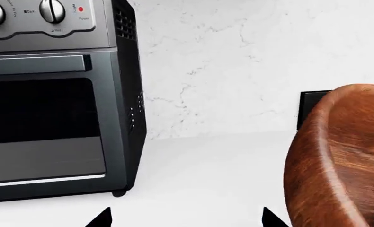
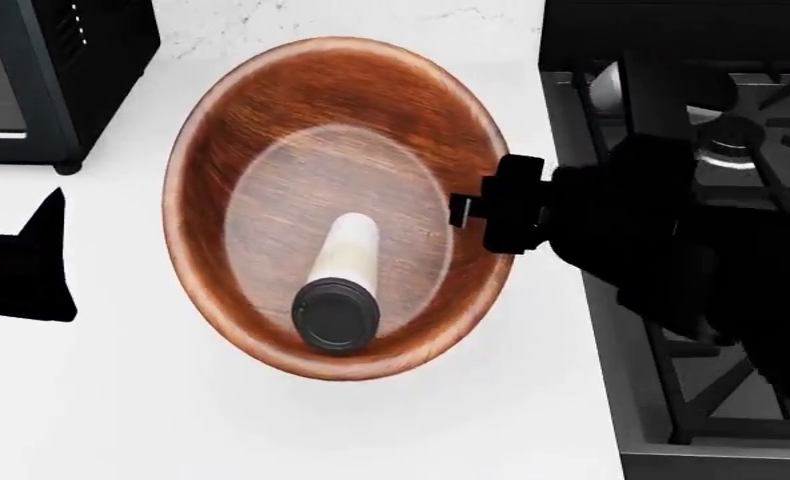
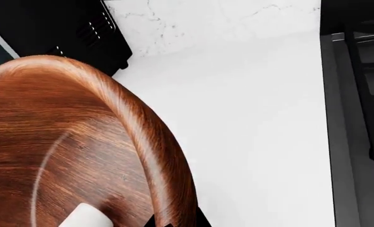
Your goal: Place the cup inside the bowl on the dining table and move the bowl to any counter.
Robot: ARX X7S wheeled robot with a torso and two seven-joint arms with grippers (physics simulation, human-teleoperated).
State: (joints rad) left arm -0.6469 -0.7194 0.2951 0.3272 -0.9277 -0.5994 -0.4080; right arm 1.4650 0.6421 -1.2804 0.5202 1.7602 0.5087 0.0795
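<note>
The cup (image 2: 343,283) lies on its side inside the bowl (image 2: 235,130) held above the white bench (image 2: 102,400) beside the oven (image 2: 48,70), the right gripper (image 2: 482,210) clenched on the bowl's rim, the left gripper (image 2: 28,262) released.

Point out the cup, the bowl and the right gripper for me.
cup (image 2: 347,262), head view, cream side wall.
bowl (image 2: 302,90), head view, far inner wall.
right gripper (image 2: 465,209), head view, fingertips at the bowl's rim.
</note>
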